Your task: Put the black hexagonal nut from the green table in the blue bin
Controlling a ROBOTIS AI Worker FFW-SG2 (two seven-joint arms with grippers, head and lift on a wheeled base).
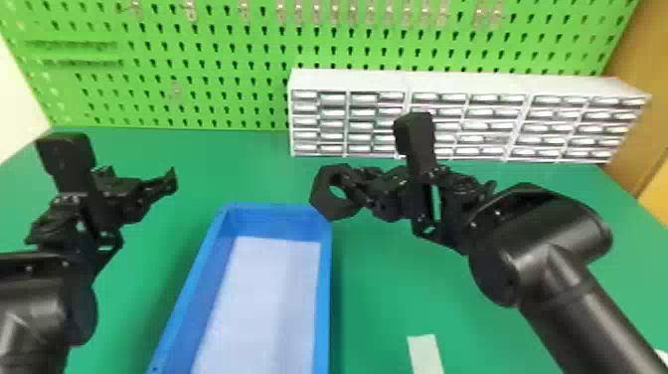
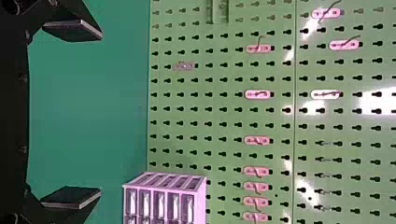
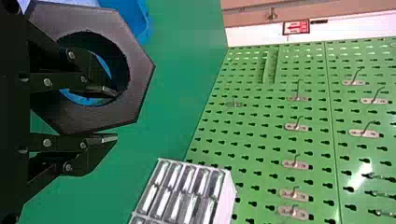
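Note:
My right gripper (image 1: 359, 188) is shut on the rim of the black hexagonal nut (image 1: 319, 195), which hangs at the far right corner of the blue bin (image 1: 325, 288) in the head view. In the right wrist view, one finger of the right gripper (image 3: 110, 115) passes into the hole of the nut (image 3: 139, 72) and the other lies outside its edge. Left of the bin, the left gripper (image 1: 141, 180) is held up over the table. Its own wrist view shows the left gripper (image 2: 99, 113) open, with nothing between the widely parted fingers.
White paper (image 1: 271, 303) lines the bin's floor. A white drawer cabinet (image 1: 348, 79) stands at the back right of the green table (image 1: 387, 288), before a green pegboard (image 1: 199, 64) with hooks. A pale strip (image 1: 425, 355) lies on the table near the front, right of the bin.

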